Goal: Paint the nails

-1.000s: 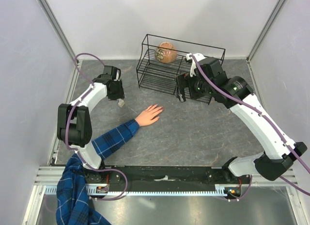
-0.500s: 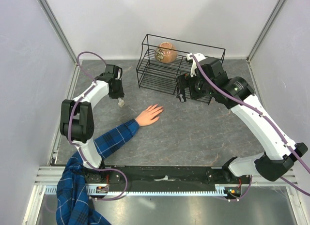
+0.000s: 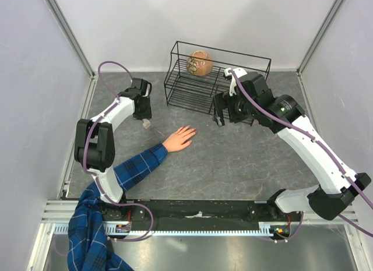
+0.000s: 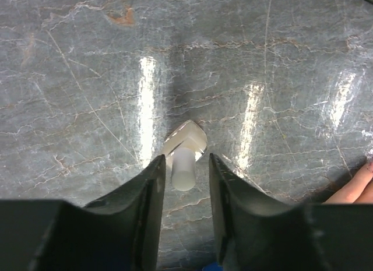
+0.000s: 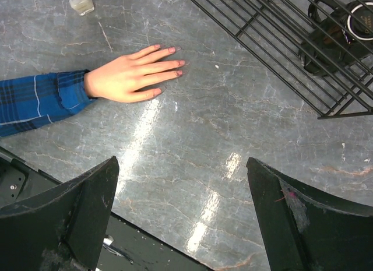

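A skin-coloured hand with a blue plaid sleeve lies palm down on the grey table. Its nails are small and pinkish and show best in the right wrist view. A small clear bottle with a white cap stands left of the hand, also seen from above. My left gripper is open, with its fingertips either side of the cap and a little gap on both sides. My right gripper is wide open and empty, raised above the table to the right of the hand.
A black wire rack stands at the back with a round brown object on its upper shelf. A dark object sits in the rack near my right gripper. Two fingertips of the hand show at the right edge of the left wrist view.
My left arm's elbow has swung right and the wrist has shifted slightly toward the rack, staying over the bottle. My right gripper has barely moved. The hand has not moved.
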`<state>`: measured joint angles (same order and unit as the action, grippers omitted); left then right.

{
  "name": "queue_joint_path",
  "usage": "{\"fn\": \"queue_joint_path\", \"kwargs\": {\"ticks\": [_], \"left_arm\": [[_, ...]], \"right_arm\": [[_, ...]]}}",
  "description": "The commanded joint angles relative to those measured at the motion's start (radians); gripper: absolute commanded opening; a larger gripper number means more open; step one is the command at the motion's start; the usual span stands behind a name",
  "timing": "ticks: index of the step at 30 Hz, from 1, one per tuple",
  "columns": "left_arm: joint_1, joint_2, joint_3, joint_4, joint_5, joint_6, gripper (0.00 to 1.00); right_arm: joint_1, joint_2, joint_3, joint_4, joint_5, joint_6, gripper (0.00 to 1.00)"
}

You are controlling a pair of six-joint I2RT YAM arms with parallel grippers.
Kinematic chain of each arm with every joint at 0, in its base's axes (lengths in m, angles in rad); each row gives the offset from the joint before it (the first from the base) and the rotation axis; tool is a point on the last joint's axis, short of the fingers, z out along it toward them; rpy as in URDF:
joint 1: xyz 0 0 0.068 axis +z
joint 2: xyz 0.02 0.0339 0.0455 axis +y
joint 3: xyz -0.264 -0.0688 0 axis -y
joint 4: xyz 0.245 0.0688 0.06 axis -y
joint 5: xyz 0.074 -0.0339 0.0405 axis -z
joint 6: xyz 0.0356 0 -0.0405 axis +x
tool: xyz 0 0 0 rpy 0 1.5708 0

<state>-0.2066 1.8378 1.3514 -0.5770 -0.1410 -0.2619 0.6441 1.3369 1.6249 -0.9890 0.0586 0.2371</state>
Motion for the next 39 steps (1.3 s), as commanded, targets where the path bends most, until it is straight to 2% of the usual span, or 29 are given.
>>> {"fn": "queue_joint_path", "kwargs": {"ticks": [1, 7, 9, 13, 17, 20, 24, 30, 34, 39], "left_arm": [[-0.004, -0.026, 0.02, -0.006, -0.048, 0.026, 0.5], [0.004, -0.107, 0.06, -0.07, -0.025, -0.042, 0.66], [0.007, -0.167, 0.063, -0.095, -0.012, -0.074, 0.67], [0.036, -0.297, 0.031, -0.165, -0.023, -0.178, 0.67], [0.07, -0.445, -0.012, -0.344, -0.112, -0.307, 0.65], [0.072, -0.572, -0.049, -0.441, -0.19, -0.388, 0.65], [0.072, -0.704, -0.081, -0.535, -0.223, -0.468, 0.65], [0.072, -0.834, -0.124, -0.612, -0.174, -0.488, 0.62], [0.072, -0.923, -0.173, -0.633, -0.144, -0.462, 0.62], [0.072, -1.0, -0.173, -0.684, -0.121, -0.436, 0.61]], "right_arm": [[0.003, -0.028, -0.013, 0.036, -0.005, 0.013, 0.98], [0.008, 0.03, -0.049, 0.116, 0.009, -0.013, 0.98], [0.031, 0.082, -0.053, 0.157, 0.05, -0.024, 0.98], [0.118, 0.192, -0.031, 0.303, 0.138, -0.025, 0.98], [0.202, 0.326, 0.021, 0.44, 0.217, 0.002, 0.98], [0.264, 0.48, 0.09, 0.533, 0.248, 0.022, 0.98], [0.325, 0.648, 0.225, 0.619, 0.287, 0.039, 0.93], [0.364, 0.883, 0.413, 0.706, 0.359, 0.022, 0.85], [0.388, 0.97, 0.438, 0.819, 0.389, -0.045, 0.8], [0.401, 1.065, 0.495, 0.857, 0.399, -0.061, 0.72]]}}
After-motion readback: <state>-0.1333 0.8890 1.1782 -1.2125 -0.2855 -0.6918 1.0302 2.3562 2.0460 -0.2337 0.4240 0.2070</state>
